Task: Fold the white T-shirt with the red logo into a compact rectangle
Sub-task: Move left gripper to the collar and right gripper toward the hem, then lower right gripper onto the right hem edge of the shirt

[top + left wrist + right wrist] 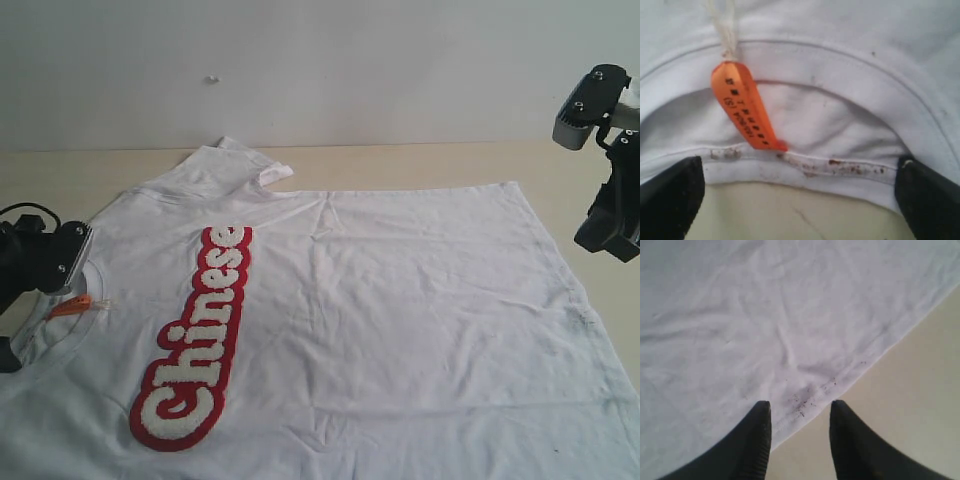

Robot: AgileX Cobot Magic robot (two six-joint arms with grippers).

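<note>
The white T-shirt lies spread flat on the table, with the red logo running across its chest. My left gripper is low at the collar, by the orange neck tag. In the left wrist view the left gripper is open wide, with the stained collar rim and the tag just beyond its fingers. My right gripper hangs raised past the shirt's right side. The right wrist view shows the right gripper open above the speckled hem, holding nothing.
The beige table shows as a bare strip behind the shirt and along the right edge. A pale wall stands at the back. One sleeve points toward the wall.
</note>
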